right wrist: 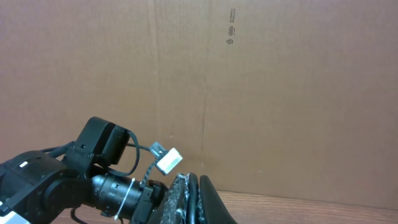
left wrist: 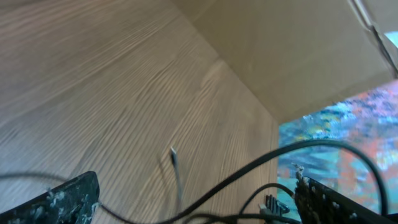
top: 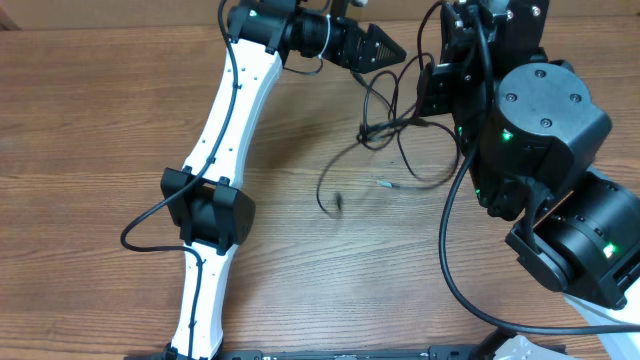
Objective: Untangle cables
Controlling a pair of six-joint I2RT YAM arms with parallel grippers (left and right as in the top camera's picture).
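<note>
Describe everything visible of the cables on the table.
The cables are thin black cords, rubbery-looking, knotted into a small bunch with loose loops spreading over the wooden table. One strand curves out to a free end with a small plug; another ends in a pale tip. In the left wrist view, strands cross between the fingers of the open left pincer. Whether anything grips them cannot be told.

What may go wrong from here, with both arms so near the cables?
1. The cables meet in one knot; pulling loose strands may tighten it.
2. Several strands cross inside the open left gripper, so closing may catch more than one.
3. The left arm is close in front of the shut right gripper; they may collide.
</note>
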